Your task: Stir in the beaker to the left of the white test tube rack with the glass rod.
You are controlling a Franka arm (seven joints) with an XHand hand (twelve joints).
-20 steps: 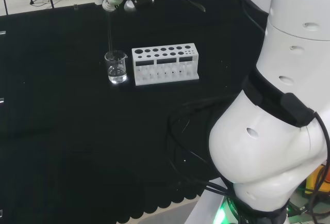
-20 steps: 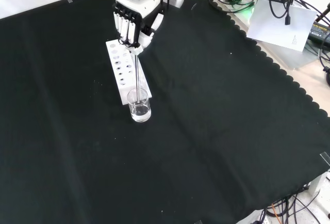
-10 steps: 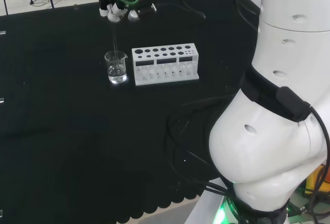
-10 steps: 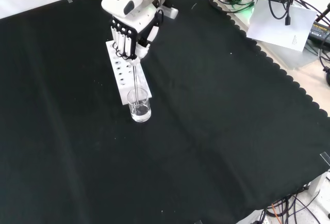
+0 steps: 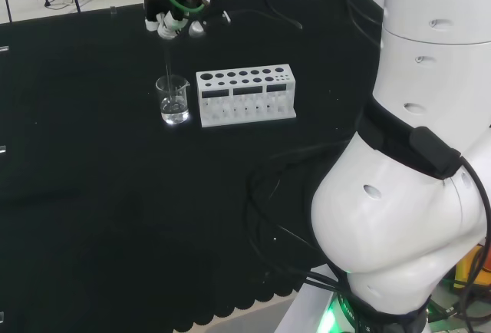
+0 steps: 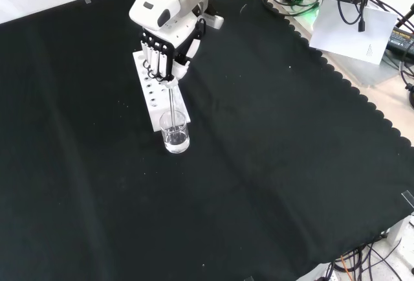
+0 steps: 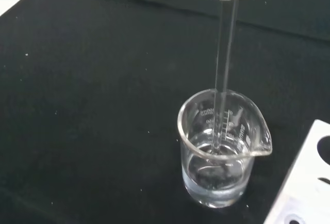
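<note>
Over the black cloth surface [image 6: 272,164], going big to small: the robot's white arm link [image 5: 414,156] looms at 3 o'clock in the head view. The black and white hand [image 6: 165,41] hangs above the rack's far end in the front view, its fingers [image 6: 154,61] curled down and pinching the top of the thin clear glass rod [image 7: 223,74]. Next is the white plastic test tube rack with round holes [image 5: 245,95], standing upright on its base. Just beside it, at 9 o'clock in the head view, stands the small clear glass beaker [image 7: 219,149], part full of clear liquid. The rod drops nearly straight down, and its tip dips into that liquid.
</note>
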